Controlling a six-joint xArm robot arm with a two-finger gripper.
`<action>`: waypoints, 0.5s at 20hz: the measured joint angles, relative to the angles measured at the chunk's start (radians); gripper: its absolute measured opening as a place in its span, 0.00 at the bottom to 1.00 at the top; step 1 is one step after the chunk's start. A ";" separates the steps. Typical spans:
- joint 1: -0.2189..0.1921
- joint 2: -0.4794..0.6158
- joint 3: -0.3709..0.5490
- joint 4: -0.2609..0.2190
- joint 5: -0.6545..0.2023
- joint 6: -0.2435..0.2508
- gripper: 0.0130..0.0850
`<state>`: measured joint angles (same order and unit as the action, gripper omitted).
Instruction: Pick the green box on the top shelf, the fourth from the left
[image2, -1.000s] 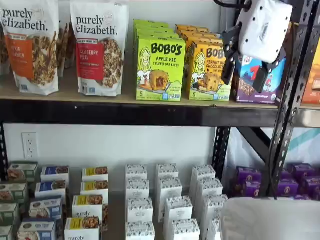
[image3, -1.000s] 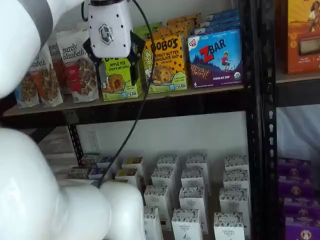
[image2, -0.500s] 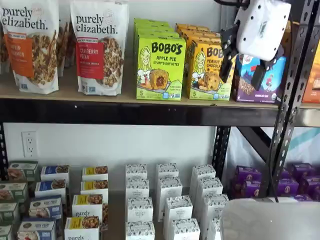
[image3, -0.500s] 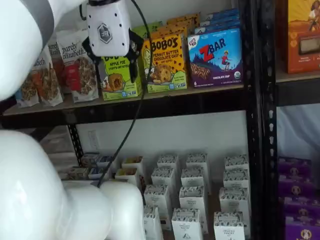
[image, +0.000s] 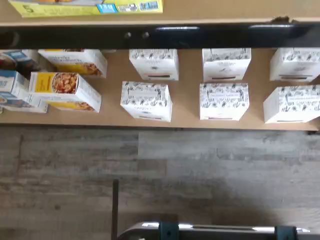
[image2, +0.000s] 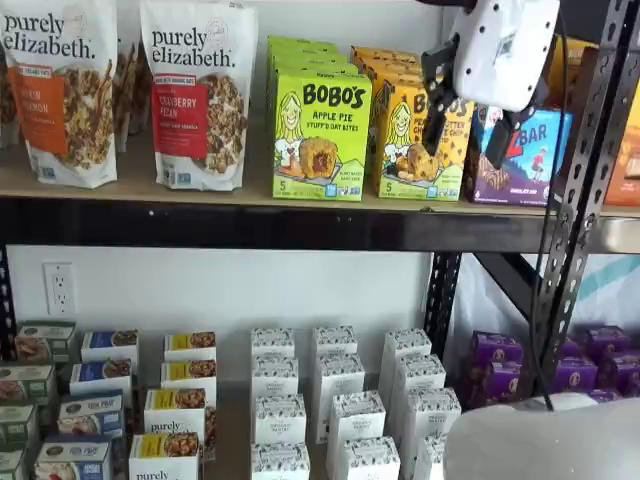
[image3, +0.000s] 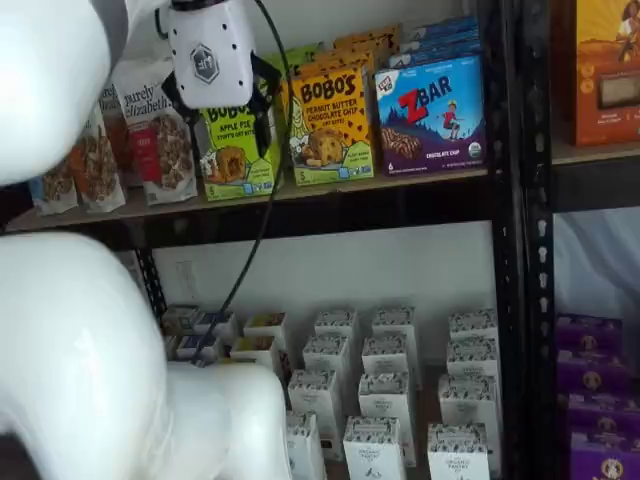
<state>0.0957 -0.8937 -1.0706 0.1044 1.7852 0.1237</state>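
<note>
Claw (image2: 465, 135) up at top-shelf height, white body, two black fingers (image2: 433, 125) hanging down and spread wide with a clear gap between them, nothing pinched. In a shelf view it hangs in front of the yellow-orange Bobo's peanut butter chocolate chip box (image2: 412, 150); in the other shelf view the same claw (image3: 215, 125) sits in front of the upper part of the green box (image3: 238, 152), a black cable (image3: 262, 215) trailing down beside it. The green box (image2: 321, 135), the lime Bobo's Apple Pie carton, stands upright at the front edge of the top shelf (image2: 250, 222), more green cartons right behind it, with the Purely Elizabeth cranberry pecan bag (image2: 197, 95) on one side and the yellow-orange Bobo's box on the other. Further along, the blue ZBar box (image3: 432, 115). Below, on the lower shelf, rows of white cartons (image2: 335, 400); the wrist view looks down on those same white cartons (image: 146, 100) and the grey plank floor (image: 200, 175).
</note>
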 joint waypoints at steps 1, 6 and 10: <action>0.012 0.005 -0.002 -0.006 -0.008 0.010 1.00; 0.037 0.029 -0.012 -0.002 -0.055 0.032 1.00; 0.072 0.054 -0.023 -0.010 -0.097 0.060 1.00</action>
<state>0.1677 -0.8401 -1.0938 0.0949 1.6881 0.1835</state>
